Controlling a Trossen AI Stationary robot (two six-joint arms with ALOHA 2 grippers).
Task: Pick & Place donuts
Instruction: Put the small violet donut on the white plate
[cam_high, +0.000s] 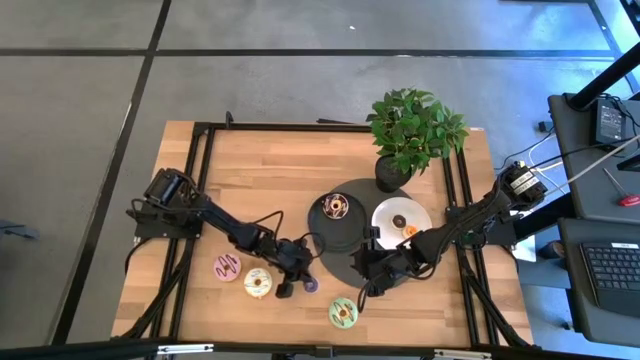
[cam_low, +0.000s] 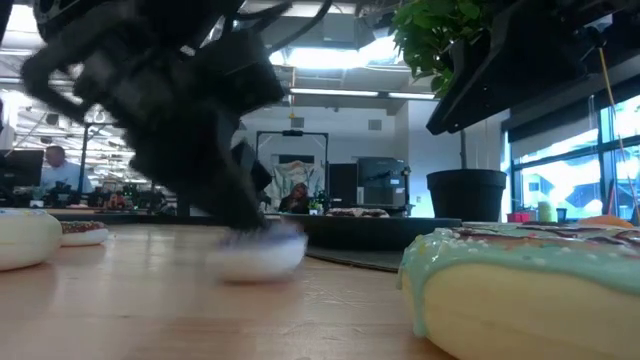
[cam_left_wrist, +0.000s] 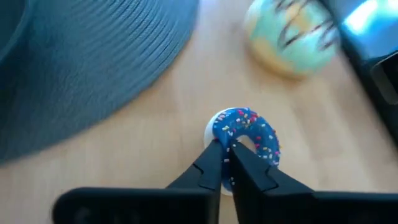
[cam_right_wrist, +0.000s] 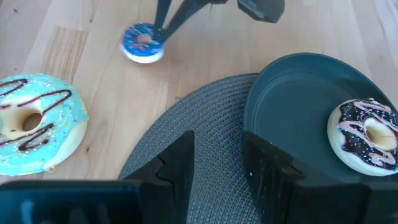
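A small blue-iced donut with sprinkles (cam_left_wrist: 249, 132) lies flat on the wooden table beside the grey round mat, also seen as the blue donut (cam_high: 311, 284) from above and the blue donut (cam_right_wrist: 143, 42) from the right wrist. My left gripper (cam_left_wrist: 227, 155) is down on it, shut on its rim. My right gripper (cam_right_wrist: 217, 162) hovers open over the mat's near edge, touching nothing. A green-iced donut (cam_high: 342, 313) lies near the table's near edge. A cream donut (cam_high: 258, 283) and a pink donut (cam_high: 227, 267) lie left of the left gripper. My left gripper pinches the blue donut's rim (cam_left_wrist: 219, 127) between its two fingertips, on the side nearest the wrist. The fingers (cam_left_wrist: 210, 163) slant down from above and from the table's left. The donut sits flat on the table (cam_low: 262, 255).
A black plate (cam_high: 318, 228) on the grey mat (cam_high: 365, 255) holds a brown-iced donut (cam_right_wrist: 367, 134). A white plate (cam_high: 385, 212) beside it holds two tiny donuts. A potted plant (cam_high: 412, 130) stands at the back, right of centre. Bare wood lies along the table's far left.
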